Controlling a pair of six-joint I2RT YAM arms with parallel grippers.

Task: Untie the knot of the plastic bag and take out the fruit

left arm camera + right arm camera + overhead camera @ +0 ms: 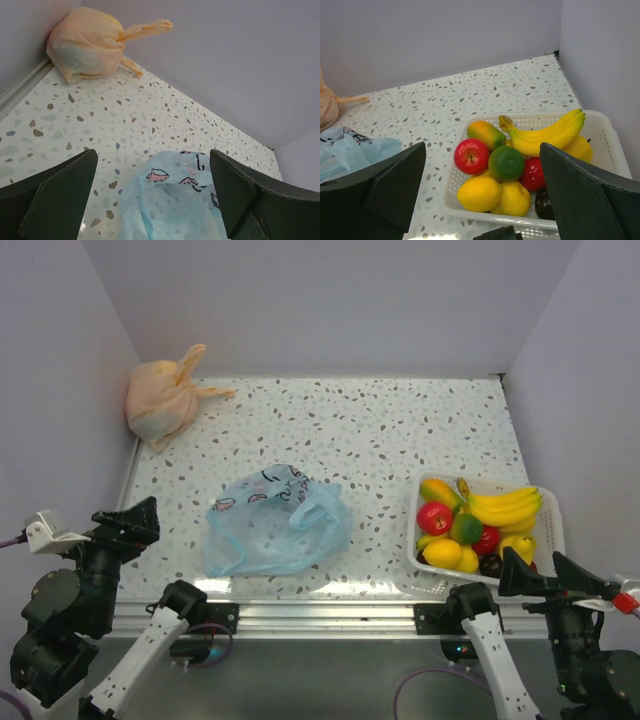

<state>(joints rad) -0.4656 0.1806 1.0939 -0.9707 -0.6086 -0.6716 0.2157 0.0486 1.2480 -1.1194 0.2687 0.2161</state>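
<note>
The light blue plastic bag with its cartoon print lies flat and slack on the speckled table, left of centre. A loose blue handle strip lies across its top, and no tied knot shows. No fruit shows through the bag. The bag's printed top sits between the fingers in the left wrist view, some way ahead. My left gripper is open and empty, left of the bag. My right gripper is open and empty at the near right, just in front of the basket. Its wrist view shows the bag's edge at far left.
A white basket at the right holds bananas, a red apple, a green lime, lemons and other fruit; its rim shows in the right wrist view. A tied peach-orange bag sits in the far left corner.
</note>
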